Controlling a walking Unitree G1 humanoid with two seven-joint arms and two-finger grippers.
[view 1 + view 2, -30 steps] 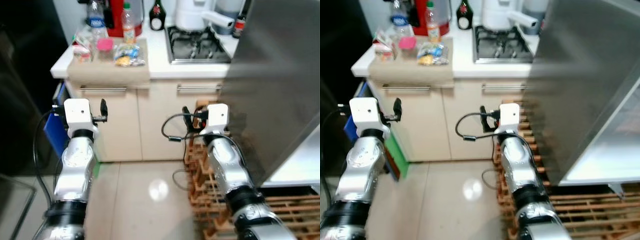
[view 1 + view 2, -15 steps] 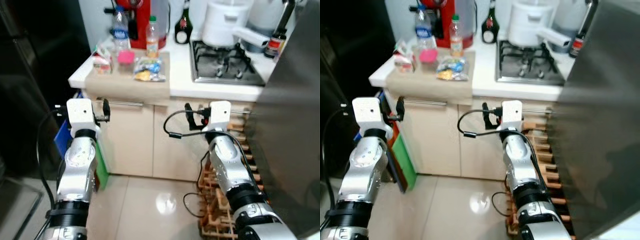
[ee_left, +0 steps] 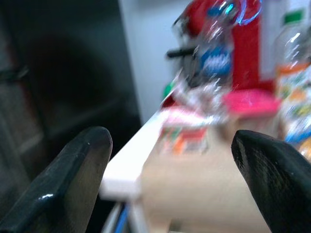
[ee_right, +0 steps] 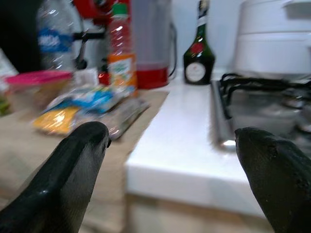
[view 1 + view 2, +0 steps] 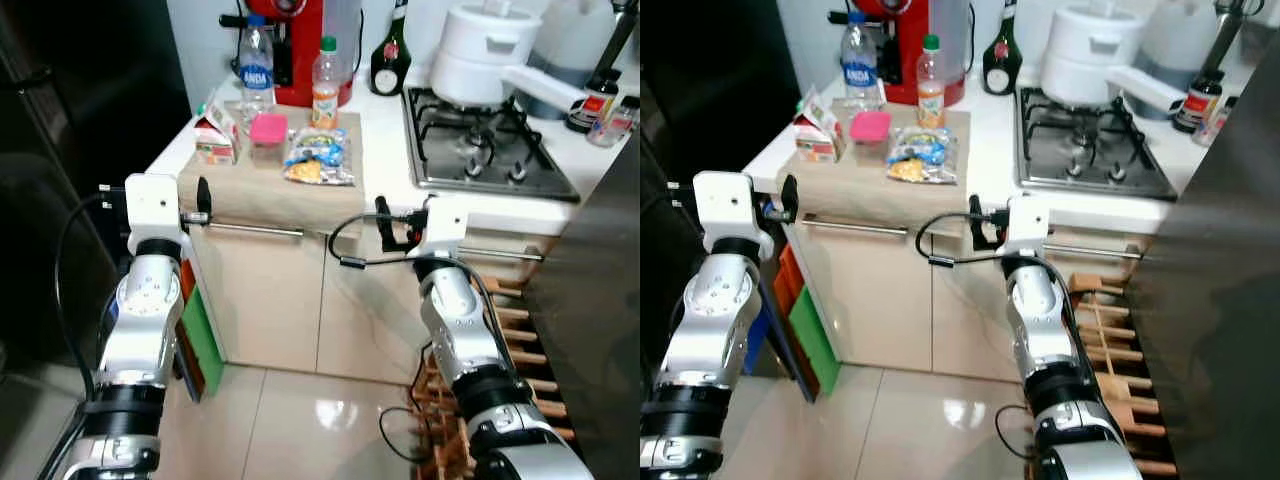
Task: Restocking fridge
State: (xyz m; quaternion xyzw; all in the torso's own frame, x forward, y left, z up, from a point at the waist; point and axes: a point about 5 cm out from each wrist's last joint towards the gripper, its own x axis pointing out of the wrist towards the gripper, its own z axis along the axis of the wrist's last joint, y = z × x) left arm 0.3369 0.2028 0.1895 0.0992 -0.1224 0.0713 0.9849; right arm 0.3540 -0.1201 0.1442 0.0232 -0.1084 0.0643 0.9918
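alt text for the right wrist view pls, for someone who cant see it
Two open black fingers frame a white counter edge. On the tan mat lie snack packets, with an orange-labelled bottle and a pink-lidded container; a dark green bottle and gas hob stand further along.

Ahead of you: gas hob with white pot; red coffee machine behind; green-black liqueur bottle between.

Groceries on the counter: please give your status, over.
Left pincer and right pincer open, empty, short of the counter edge. Groceries untouched on the beige mat: water bottle, juice bottle, snack bag. Nothing between.
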